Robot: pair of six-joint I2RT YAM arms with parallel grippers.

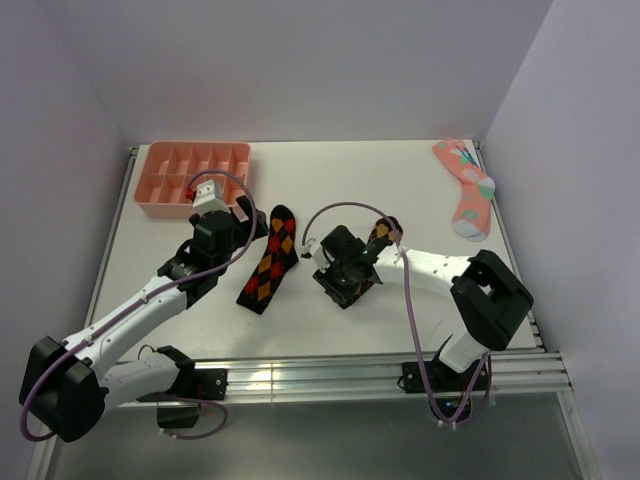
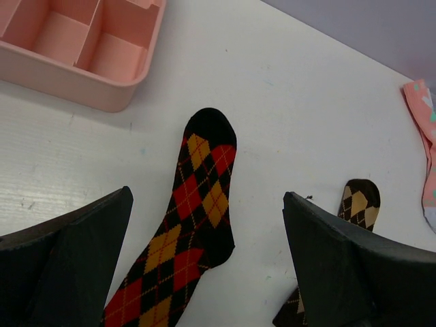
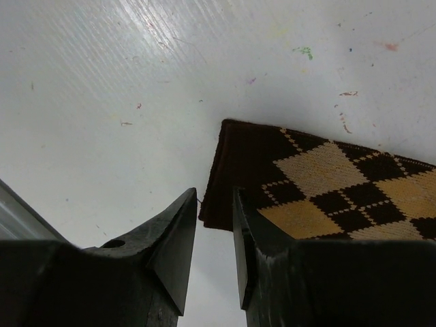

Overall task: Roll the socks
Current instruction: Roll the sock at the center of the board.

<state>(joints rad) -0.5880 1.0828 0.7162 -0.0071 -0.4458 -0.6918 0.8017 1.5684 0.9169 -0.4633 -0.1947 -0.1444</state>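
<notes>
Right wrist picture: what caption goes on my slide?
Right tool, nearly closed, at a corner of the tan-and-orange argyle sock on the table.

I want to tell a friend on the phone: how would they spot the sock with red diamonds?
Find the pink tray at the far left corner of the table. Just right of it, nearer the middle, lies a dark sock. Its diamonds are red and orange; the other dark sock has tan ones, and the far-right sock is pink.

left gripper [image 2: 206, 196]: jaws wide apart | red-and-orange argyle sock [image 2: 204, 163]: flat on the table, below and beyond the jaws, toe ahead | tan argyle sock [image 2: 360, 201]: just beyond right finger | pink tray [image 2: 68, 80]: ahead-left | pink sock [image 2: 428, 157]: far right
</notes>
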